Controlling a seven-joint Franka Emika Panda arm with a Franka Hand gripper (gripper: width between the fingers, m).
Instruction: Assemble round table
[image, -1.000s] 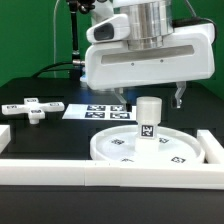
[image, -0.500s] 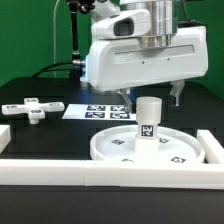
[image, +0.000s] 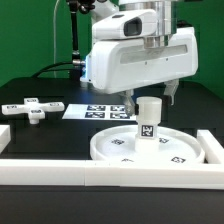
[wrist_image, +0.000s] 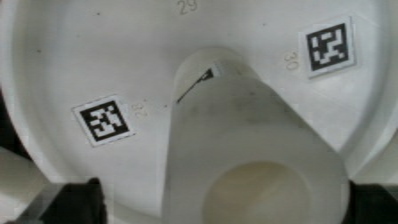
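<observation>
While hanging over black counter (image: 40, 133), holds dark fingers (wrist_image: 71, 200) apart, gripping nothing — either side of short thick white plastic cylinder leg (image: 148, 115), upright mid-way on large rimmed white round disc (image: 105, 146).

We see a black table (image: 55, 135) carrying the round disc (image: 105, 150) toward 5 o'clock, the cross-shaped foot (image: 30, 108) at 9 o'clock, the marker board (image: 100, 111) near centre, and white rails (image: 60, 174) along 6 o'clock.
</observation>
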